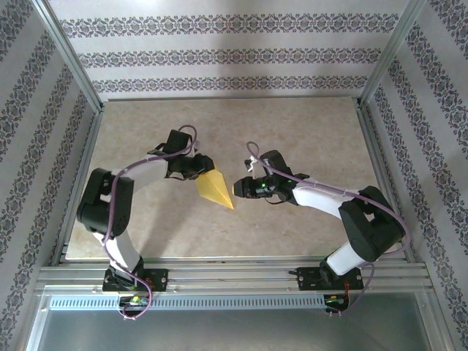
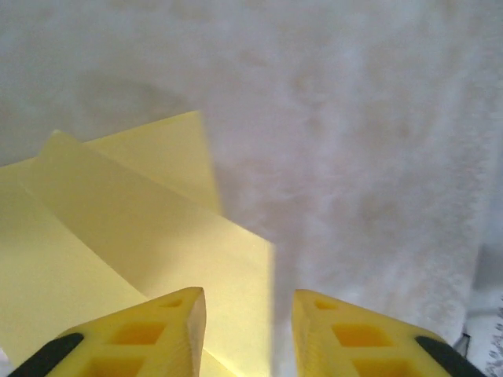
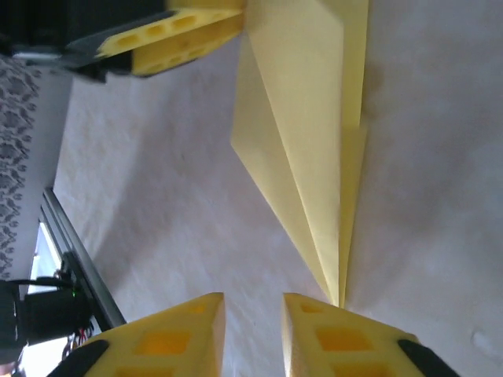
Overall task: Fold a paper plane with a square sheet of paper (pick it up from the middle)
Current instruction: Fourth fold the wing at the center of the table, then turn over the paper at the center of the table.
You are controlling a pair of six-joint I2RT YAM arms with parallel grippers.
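— Two robot arms reach over a pale mottled table (image 1: 307, 131) in the view from above. What do we see between them?

— We see the paper plane (image 1: 216, 189), a slim yellow dart lying flat near the middle of the table. Its sharp point aims toward the near right, its wide end toward the far left. The left gripper (image 1: 199, 167) sits at the wide end, and the right gripper (image 1: 238, 186) is just beside the point. From this height we cannot tell how either claw stands.

— And from the left wrist?

— We look down past two yellow fingers. The left gripper (image 2: 247, 302) is spread, with a gap between its tips. The paper plane (image 2: 134, 228) lies under it with its layered folds showing, and one edge of the paper runs beneath the gap. One finger hangs over the paper, the other over the table (image 2: 369, 157). Whether a finger touches the paper, we cannot tell.

— And from the right wrist?

— The right gripper (image 3: 253, 302) is spread too, pinching nothing. The paper plane (image 3: 306, 118) stretches away from it, its centre crease and layered wings plain to see. Its sharp point ends just beside the tip of one finger. At the plane's wide end we see the left gripper (image 3: 232, 16), its yellow fingers at the paper's edge.
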